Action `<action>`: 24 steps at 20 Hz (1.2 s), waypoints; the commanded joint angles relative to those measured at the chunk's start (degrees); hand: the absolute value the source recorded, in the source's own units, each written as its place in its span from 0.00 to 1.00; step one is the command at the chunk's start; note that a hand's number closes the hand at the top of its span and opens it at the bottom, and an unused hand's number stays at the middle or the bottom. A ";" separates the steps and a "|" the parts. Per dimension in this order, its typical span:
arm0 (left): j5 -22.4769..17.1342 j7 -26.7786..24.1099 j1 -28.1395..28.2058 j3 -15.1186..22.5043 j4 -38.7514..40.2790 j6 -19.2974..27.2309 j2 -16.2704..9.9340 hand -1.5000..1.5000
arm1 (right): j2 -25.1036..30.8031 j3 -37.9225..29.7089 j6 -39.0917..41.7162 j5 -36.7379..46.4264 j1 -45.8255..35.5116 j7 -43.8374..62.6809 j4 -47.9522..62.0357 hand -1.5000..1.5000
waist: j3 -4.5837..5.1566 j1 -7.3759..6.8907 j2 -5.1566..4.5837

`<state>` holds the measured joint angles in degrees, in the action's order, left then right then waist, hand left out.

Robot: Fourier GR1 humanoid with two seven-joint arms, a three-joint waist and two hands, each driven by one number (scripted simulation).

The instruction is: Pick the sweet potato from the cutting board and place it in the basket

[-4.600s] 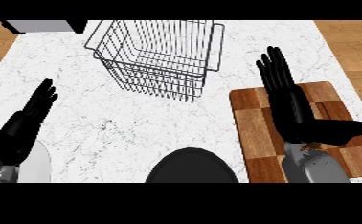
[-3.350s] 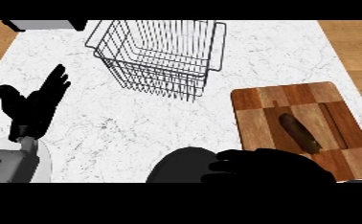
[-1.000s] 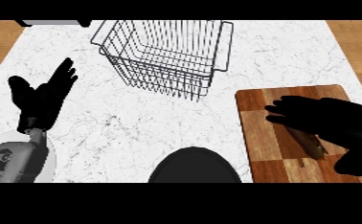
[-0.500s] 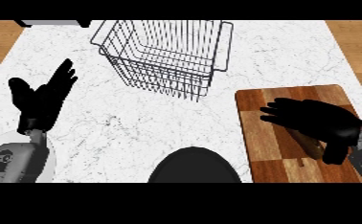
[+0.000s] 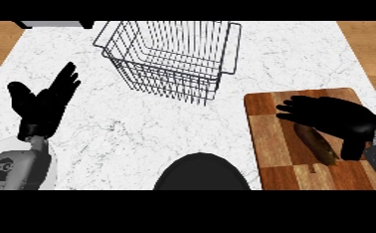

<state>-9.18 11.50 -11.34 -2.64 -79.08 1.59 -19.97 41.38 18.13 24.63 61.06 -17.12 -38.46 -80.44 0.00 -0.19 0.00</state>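
Right hand [image 5: 330, 120] parked over the cutting board [image 5: 268, 137] at the lower right of the frame, palm down, fingers spread and only slightly bent, so open and not gripping anything yet. Looks set up that way for a top-down grab, judging by how it covers the target. Sweet potato [image 5: 320, 145] lying on the board, upper end tucked under the palm, lower end poking out toward the bottom right, running diagonally down the wood. Hard to say whether the fingers actually touch it or just hover above. Wire basket [image 5: 172, 60] sitting at the upper middle of the frame on the white marble table [image 5: 132, 127], well apart from the board, nothing inside it, so the whole carry is still to do. Left hand [image 5: 44, 102] resting at the left edge, fingers up and straight, open, out of the way, probably just to keep the path clear.
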 commanded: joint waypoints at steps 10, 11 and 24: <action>-0.81 1.90 -1.21 -4.48 0.46 -4.43 -1.83 0.50 | 0.79 -0.78 -0.12 0.85 3.01 -7.76 1.30 0.00 | 0.01 0.24 -0.01; 2.83 2.56 3.01 -0.19 -5.76 0.81 3.07 0.50 | 2.43 -1.21 1.09 0.91 4.14 -7.18 -2.03 0.00 | 0.00 0.19 0.09; 1.39 -1.11 3.38 -6.29 -1.72 -6.13 -0.25 0.50 | -5.10 0.36 -9.02 14.12 2.56 -6.16 6.32 1.00 | 0.01 -0.13 0.00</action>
<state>-6.86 12.92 -10.57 -6.82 -80.98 -1.80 -18.47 38.19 16.62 17.21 71.52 -14.63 -45.00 -74.34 0.02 -0.16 0.02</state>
